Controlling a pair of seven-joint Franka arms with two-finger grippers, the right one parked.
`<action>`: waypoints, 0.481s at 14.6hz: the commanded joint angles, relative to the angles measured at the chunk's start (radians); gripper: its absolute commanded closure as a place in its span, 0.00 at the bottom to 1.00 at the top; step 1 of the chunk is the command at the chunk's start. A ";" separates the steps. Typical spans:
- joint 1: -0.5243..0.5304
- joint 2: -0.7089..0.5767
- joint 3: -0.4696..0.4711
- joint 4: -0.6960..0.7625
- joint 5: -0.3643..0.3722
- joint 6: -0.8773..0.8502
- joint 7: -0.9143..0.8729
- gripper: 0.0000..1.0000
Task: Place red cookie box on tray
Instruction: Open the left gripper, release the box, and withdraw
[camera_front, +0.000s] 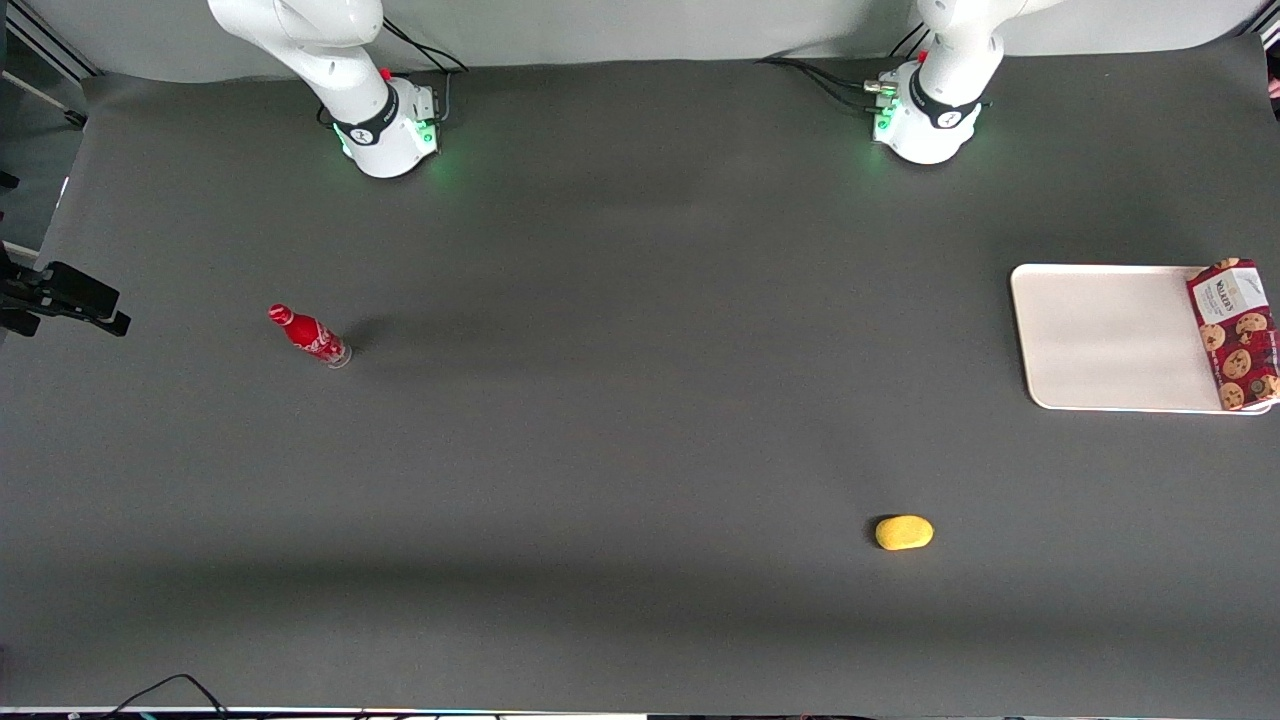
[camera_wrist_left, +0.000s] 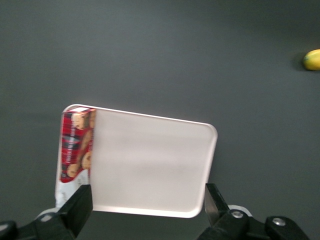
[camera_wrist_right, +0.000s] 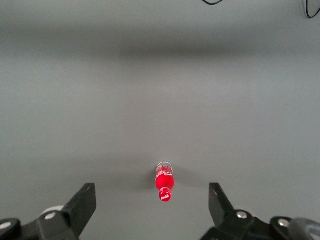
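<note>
The red cookie box (camera_front: 1232, 333) lies flat on the cream-white tray (camera_front: 1110, 335), along the tray's short edge toward the working arm's end of the table. Its white label end points away from the front camera. The wrist view shows the same box (camera_wrist_left: 76, 147) on the tray (camera_wrist_left: 150, 160). My gripper (camera_wrist_left: 148, 205) hangs high above the tray, open, with nothing between its black fingers (camera_wrist_left: 80, 205). It does not touch the box. The gripper is out of the front view.
A yellow rounded object (camera_front: 904, 532) lies on the dark table nearer the front camera than the tray. A small red bottle (camera_front: 308, 335) stands toward the parked arm's end. A black device (camera_front: 62, 296) sticks in at that end's table edge.
</note>
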 joint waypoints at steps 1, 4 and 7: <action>-0.051 -0.095 -0.120 -0.002 0.058 -0.083 -0.257 0.00; -0.090 -0.124 -0.252 0.039 0.138 -0.133 -0.480 0.00; -0.116 -0.144 -0.357 0.053 0.204 -0.128 -0.496 0.00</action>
